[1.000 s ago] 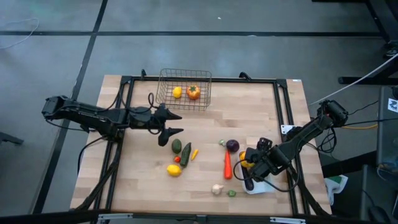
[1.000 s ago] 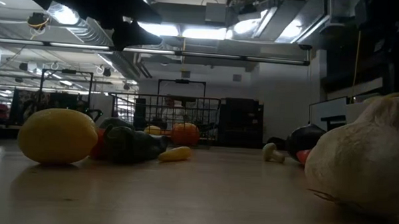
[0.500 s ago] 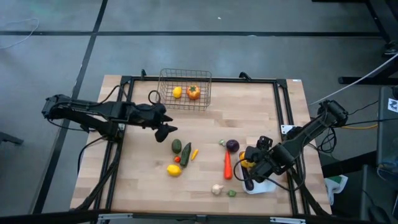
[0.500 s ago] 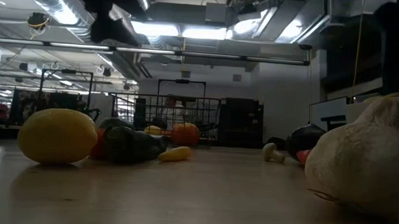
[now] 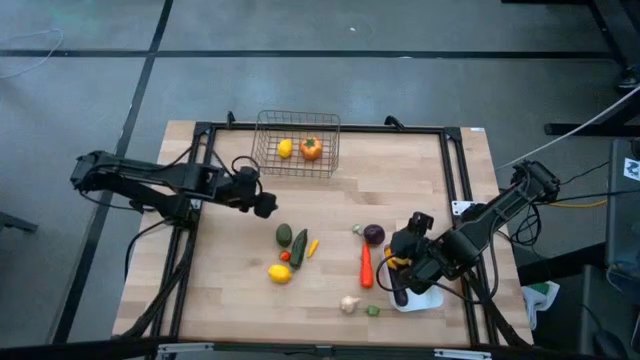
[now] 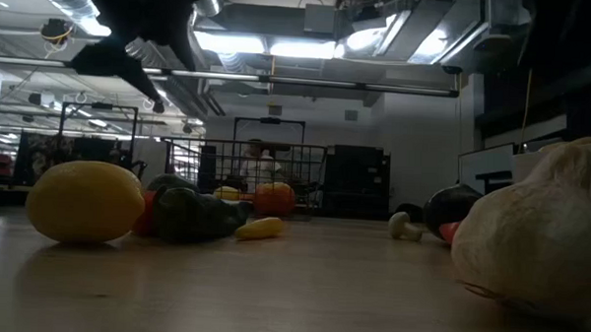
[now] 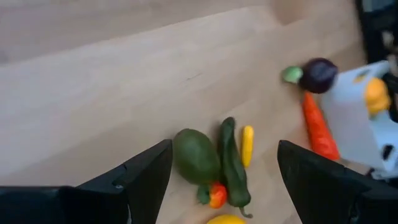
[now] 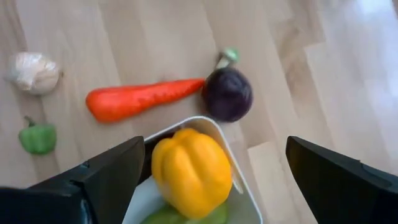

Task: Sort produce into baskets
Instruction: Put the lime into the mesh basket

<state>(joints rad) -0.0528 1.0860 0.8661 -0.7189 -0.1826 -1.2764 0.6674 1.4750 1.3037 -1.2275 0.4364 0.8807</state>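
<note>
Produce lies mostly on the near half of the wooden table [image 5: 420, 175]. Nearest are a white garlic bulb [image 5: 348, 304] and a small green pepper [image 5: 372, 311]. At near right, the right gripper [image 5: 405, 262] hovers with jaws spread wide above the white shallow tray [image 8: 242, 205], which holds a yellow bell pepper [image 8: 191, 172]. Left of the tray lie an orange carrot [image 5: 366, 265] and purple eggplant [image 5: 374, 235]. Farther left, the left gripper [image 5: 262, 203], released, hangs above bare wood. At the far edge, the wire mesh basket [image 5: 297, 165] holds a yellow lemon [image 5: 285, 149] and orange tomato [image 5: 311, 148].
</note>
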